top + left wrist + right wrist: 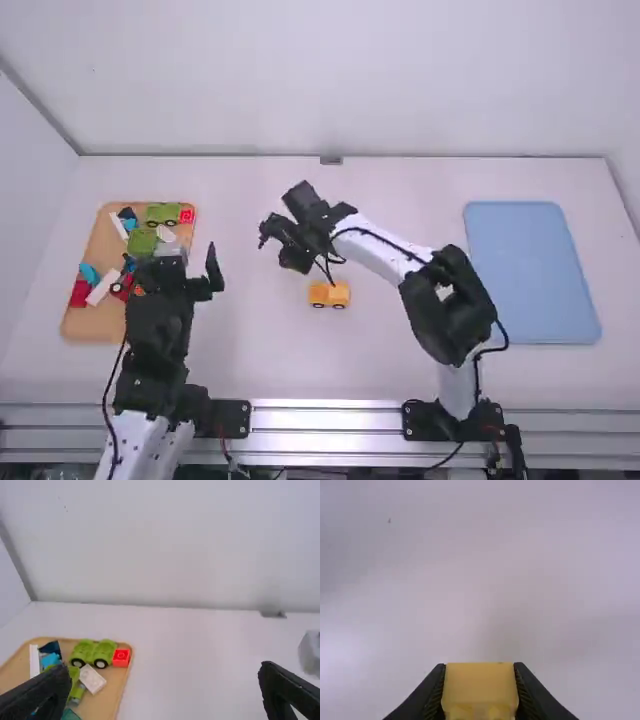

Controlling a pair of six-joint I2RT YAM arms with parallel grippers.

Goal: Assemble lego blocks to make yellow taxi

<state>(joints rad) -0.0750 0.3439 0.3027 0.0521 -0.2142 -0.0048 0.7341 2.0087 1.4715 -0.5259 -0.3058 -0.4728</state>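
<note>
High view, right gripper [282, 250]: closed around a yellow block [292, 265].
High view, yellow wheeled piece [329, 294]: near the right gripper, toward the arm bases and slightly right.
High view, left gripper [190, 268]: spread wide, at the right side of the wooden tray [80, 322].
High view, blue tray [530, 270]: well right of both grippers.
Left wrist view, green wheeled piece [92, 652] and red block [121, 657]: inside the wooden tray, beyond the left gripper.
Right wrist view, yellow block: pinched between the right gripper's two fingers.
</note>
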